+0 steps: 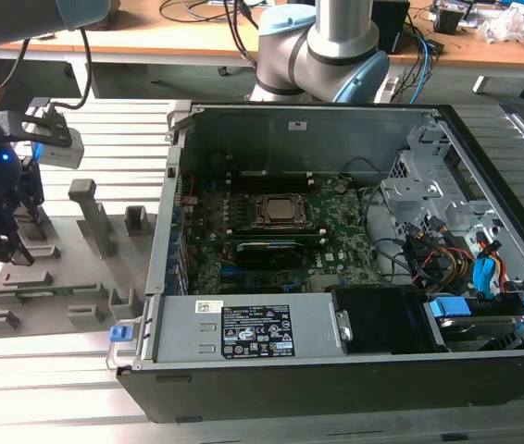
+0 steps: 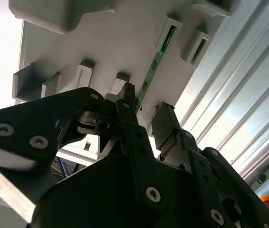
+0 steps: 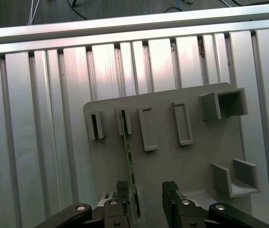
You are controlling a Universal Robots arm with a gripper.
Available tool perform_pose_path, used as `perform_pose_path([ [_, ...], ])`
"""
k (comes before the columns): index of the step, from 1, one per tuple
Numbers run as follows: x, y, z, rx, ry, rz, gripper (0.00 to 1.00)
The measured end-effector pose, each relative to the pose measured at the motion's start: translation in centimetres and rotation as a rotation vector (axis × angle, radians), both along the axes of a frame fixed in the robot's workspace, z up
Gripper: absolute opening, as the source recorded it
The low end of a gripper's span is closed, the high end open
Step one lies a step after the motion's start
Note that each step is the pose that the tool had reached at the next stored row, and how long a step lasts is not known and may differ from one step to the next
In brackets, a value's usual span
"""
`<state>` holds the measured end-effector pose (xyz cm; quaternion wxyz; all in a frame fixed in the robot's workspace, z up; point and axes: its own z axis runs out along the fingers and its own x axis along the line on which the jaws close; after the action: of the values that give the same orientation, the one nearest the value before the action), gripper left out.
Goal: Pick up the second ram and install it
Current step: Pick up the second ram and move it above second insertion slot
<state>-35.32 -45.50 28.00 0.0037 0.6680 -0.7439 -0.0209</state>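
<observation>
On the slatted table (image 1: 49, 388) the plate (image 1: 58, 266) lay at the exterior view's left, with the open computer case (image 1: 336, 379) to its right. The memory stick (image 3: 128, 156) stood on edge in the plate's slots, between the spread fingers (image 3: 170, 199) of the gripper (image 3: 146, 191), nearer one.

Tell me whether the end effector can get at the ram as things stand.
Probably yes: the ram stands on edge in the fixture, and the open end effector hangs over it, a finger either side, nothing between.

arm (image 1: 341, 42): silver tube, pale-blue joint caps | end effector (image 3: 146, 194): black, silver screws
</observation>
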Motion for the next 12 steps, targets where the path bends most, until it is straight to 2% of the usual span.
perform_pose_path([
  [12,0.0,0.0,-1.07,0.0001,-0.0001,0.0,0.42],
])
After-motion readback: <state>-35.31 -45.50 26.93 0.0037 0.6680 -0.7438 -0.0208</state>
